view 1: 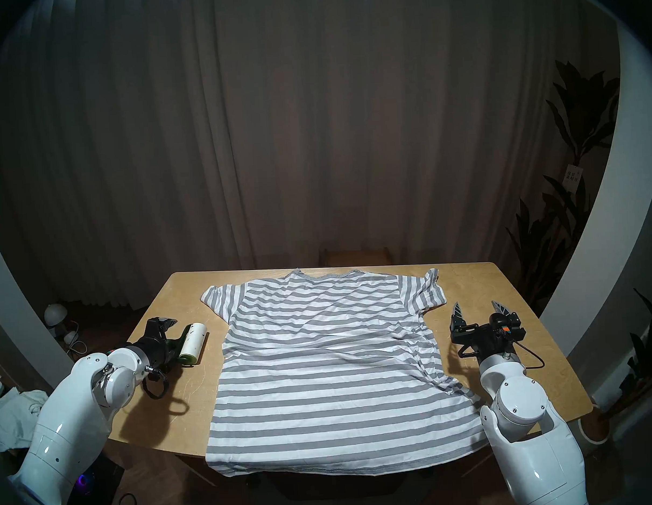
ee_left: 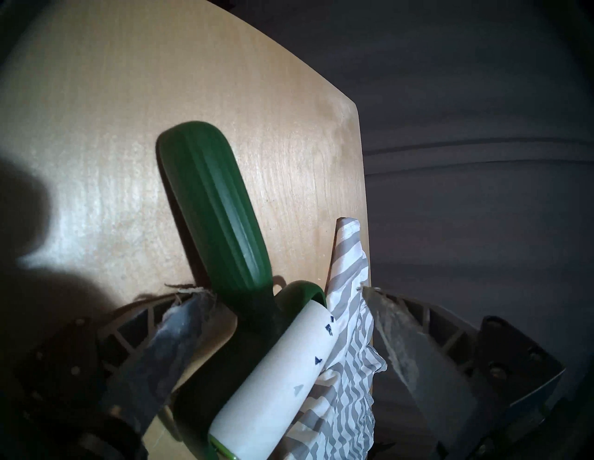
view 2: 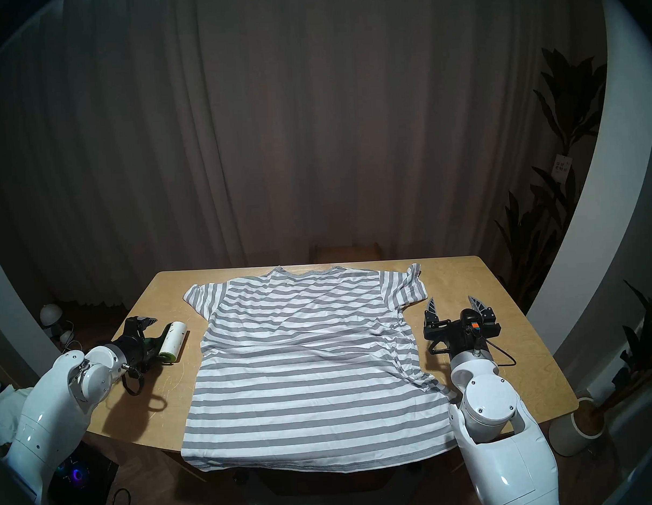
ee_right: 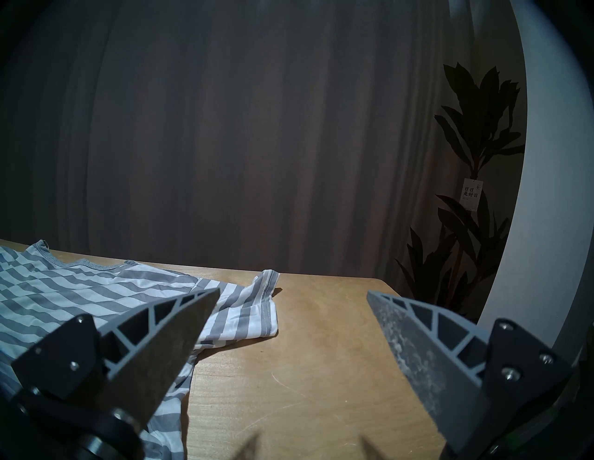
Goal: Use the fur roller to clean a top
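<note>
Here, at the left of the head view, my left pincer sits low over the wooden table with its jaws spread wide and nothing between them gripped. The fur roller lies on the table just to the right of that pincer in the frame, its white roll pointing up and down the picture, and its dark green handle tucked toward my fingers. In my left wrist view the roller fills the lower middle: the green handle runs up and to the left across the bare wood, the white roll slants down toward the bottom edge, and my two grey fingers stand on either side of it, apart from it as far as I can tell. Just right of the roll in that view a striped sleeve is bunched. Moving toward the centre of the head view, the top lies spread flat over the table, collar toward the far edge, hem hanging over the near edge. At the right of the frame my right pincer hovers beside the top's sleeve, jaws wide apart and empty, fingertips pointing away toward the curtain.
</note>
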Controlling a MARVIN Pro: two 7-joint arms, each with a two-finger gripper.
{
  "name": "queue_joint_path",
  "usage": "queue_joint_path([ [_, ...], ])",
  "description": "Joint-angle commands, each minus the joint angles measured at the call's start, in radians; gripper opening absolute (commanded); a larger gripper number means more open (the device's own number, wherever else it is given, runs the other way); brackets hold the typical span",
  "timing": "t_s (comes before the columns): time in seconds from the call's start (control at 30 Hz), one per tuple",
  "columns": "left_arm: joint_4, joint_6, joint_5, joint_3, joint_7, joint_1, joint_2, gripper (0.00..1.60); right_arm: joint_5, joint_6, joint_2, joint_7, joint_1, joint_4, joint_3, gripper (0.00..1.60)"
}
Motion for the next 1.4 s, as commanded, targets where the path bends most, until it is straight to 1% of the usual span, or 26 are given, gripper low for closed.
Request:
queue_joint_path([
  [0.0, -0.091, -0.048, -0.004, -0.053, 0.04, 0.095, 0.033, 1.6, -0.002, -0.003, 0.004, 0.005, 0.026, -0.011, -0.003, 1.6],
  [0.03, -0.108, -0.069, 0.008, -0.056, 0.055, 0.107, 0.038, 1.6, -0.001, -0.003, 0.004, 0.006, 0.029, -0.008, -0.004, 1.6],
  [0.1, -0.14, -0.097, 0.013, -0.08, 0.06, 0.141, 0.042, 1.6, 0.0, -0.002, 0.006, 0.011, 0.036, -0.002, -0.006, 1.6],
  [0.17, -0.172, -0.132, 0.036, -0.099, 0.067, 0.168, 0.055, 1.6, 0.0, -0.001, 0.006, 0.014, 0.042, 0.004, -0.007, 1.6],
  [0.2, -0.188, -0.149, 0.059, -0.107, 0.072, 0.182, 0.069, 1.6, 0.001, -0.001, 0.006, 0.015, 0.046, 0.008, -0.007, 1.6],
  [0.3, -0.231, -0.177, 0.122, -0.135, 0.054, 0.224, 0.1, 1.6, 0.002, 0.0, 0.007, 0.02, 0.054, 0.019, -0.007, 1.6],
  [0.33, -0.245, -0.187, 0.141, -0.152, 0.03, 0.237, 0.103, 1.6, 0.002, 0.001, 0.008, 0.022, 0.056, 0.023, -0.007, 1.6],
  [0.37, -0.26, -0.197, 0.163, -0.159, 0.033, 0.25, 0.116, 1.6, 0.002, 0.001, 0.009, 0.024, 0.058, 0.026, -0.008, 1.6],
  [0.4, -0.275, -0.202, 0.21, -0.158, 0.018, 0.255, 0.136, 1.6, 0.002, 0.001, 0.013, 0.029, 0.061, 0.03, -0.009, 1.6],
  [0.43, -0.28, -0.205, 0.23, -0.162, 0.009, 0.259, 0.142, 1.6, 0.001, 0.0, 0.014, 0.032, 0.064, 0.034, -0.01, 1.6],
  [0.47, -0.299, -0.213, 0.267, -0.167, 0.009, 0.275, 0.16, 1.6, -0.001, -0.001, 0.016, 0.034, 0.069, 0.038, -0.012, 1.6],
  [0.5, -0.299, -0.21, 0.312, -0.156, 0.005, 0.264, 0.177, 1.6, -0.001, -0.001, 0.016, 0.036, 0.071, 0.039, -0.013, 1.6],
  [0.53, -0.3, -0.203, 0.334, -0.151, 0.006, 0.252, 0.182, 1.6, -0.003, -0.002, 0.016, 0.037, 0.075, 0.039, -0.015, 1.6],
  [0.6, -0.31, -0.209, 0.389, -0.143, 0.006, 0.252, 0.208, 1.6, -0.003, -0.003, 0.019, 0.042, 0.085, 0.042, -0.017, 1.6],
  [0.63, -0.314, -0.211, 0.409, -0.14, 0.006, 0.251, 0.209, 1.6, -0.003, -0.003, 0.02, 0.044, 0.091, 0.043, -0.019, 1.6],
  [0.77, -0.319, -0.221, 0.526, -0.117, 0.015, 0.252, 0.264, 1.6, -0.003, -0.003, 0.025, 0.058, 0.118, 0.049, -0.028, 1.6],
  [0.8, -0.32, -0.221, 0.549, -0.115, 0.015, 0.249, 0.253, 1.6, -0.004, -0.003, 0.026, 0.06, 0.123, 0.05, -0.029, 1.6],
  [0.83, -0.32, -0.225, 0.569, -0.107, 0.016, 0.25, 0.277, 1.6, -0.005, -0.003, 0.029, 0.063, 0.13, 0.052, -0.032, 1.6],
  [0.97, -0.322, -0.231, 0.661, -0.086, 0.015, 0.244, 0.302, 1.6, -0.01, 0.0, 0.032, 0.076, 0.157, 0.061, -0.05, 1.6],
  [1.0, -0.323, -0.231, 0.674, -0.08, 0.012, 0.243, 0.305, 1.6, -0.012, -0.001, 0.033, 0.079, 0.162, 0.063, -0.055, 1.6],
  [1.13, -0.329, -0.243, 0.788, -0.036, 0.003, 0.23, 0.335, 1.6, -0.031, -0.002, 0.042, 0.096, 0.195, 0.081, -0.086, 1.6],
  [1.37, -0.337, -0.261, 0.915, 0.013, 0.001, 0.198, 0.359, 1.6, -0.038, 0.001, 0.037, 0.111, 0.236, 0.111, -0.113, 1.6],
])
